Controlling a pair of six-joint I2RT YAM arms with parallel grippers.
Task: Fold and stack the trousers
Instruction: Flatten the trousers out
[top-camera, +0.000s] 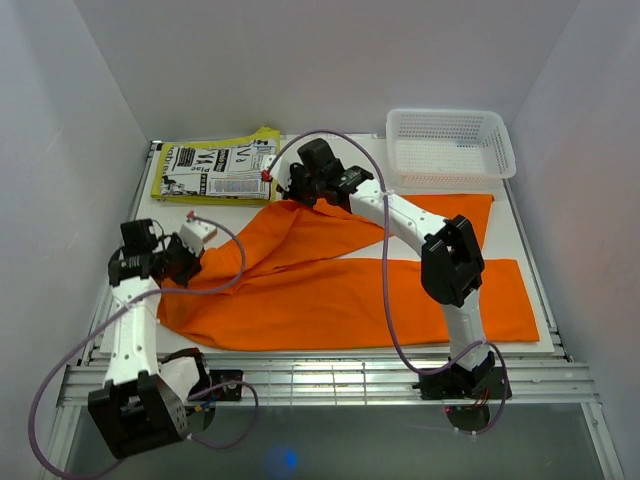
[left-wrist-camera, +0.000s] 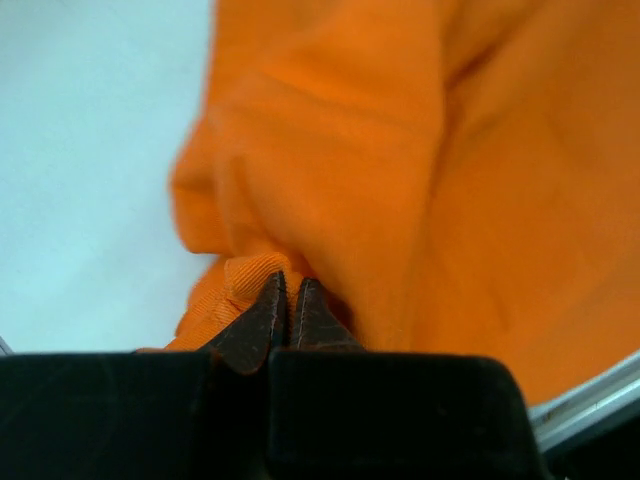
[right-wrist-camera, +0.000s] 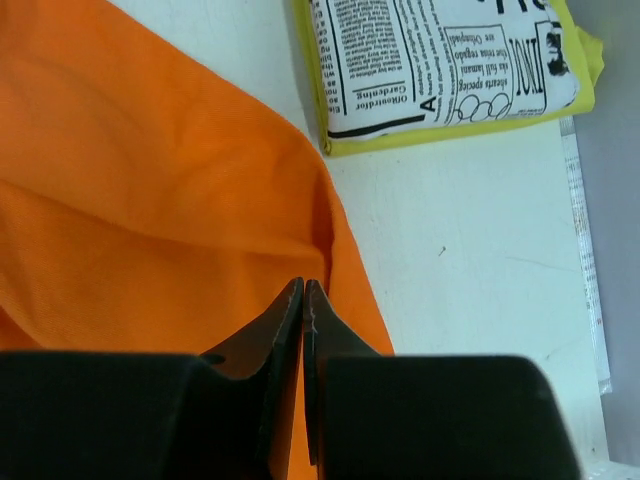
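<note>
White walls box in a pale table (top-camera: 515, 228), and I'm starting at the claws. My left gripper (left-wrist-camera: 287, 287) is clamped tight, jaws together, with a thick ridged fold of the trousers (left-wrist-camera: 400, 200) bunched right at the tips; from its wrist view that reads as a real pinch on cloth. My right gripper (right-wrist-camera: 303, 292) is closed too, jaws meeting on the very edge of the orange fabric, bare table just off to 3 o'clock of the tips. From above, the left gripper (top-camera: 190, 255) bites the garment's 9 o'clock end and the right gripper (top-camera: 300, 195) bites at about 11 o'clock, where the cloth peaks up a little. Moving outward, the trousers (top-camera: 330, 290) lie across the middle of the table, both legs running toward 3 o'clock, the far leg and the near leg splayed slightly apart. Beyond them, a folded yellow garment with newspaper print lies at 11 o'clock of the table, close to my right claw, and the white mesh basket (top-camera: 450, 113) sits at 1 o'clock, its near edge meeting the far leg. I'd call this the opening fold, grip set, the trousers not folded yet. Next I want my left claw to let go, leaving this end at 9 o'clock of the table.
</note>
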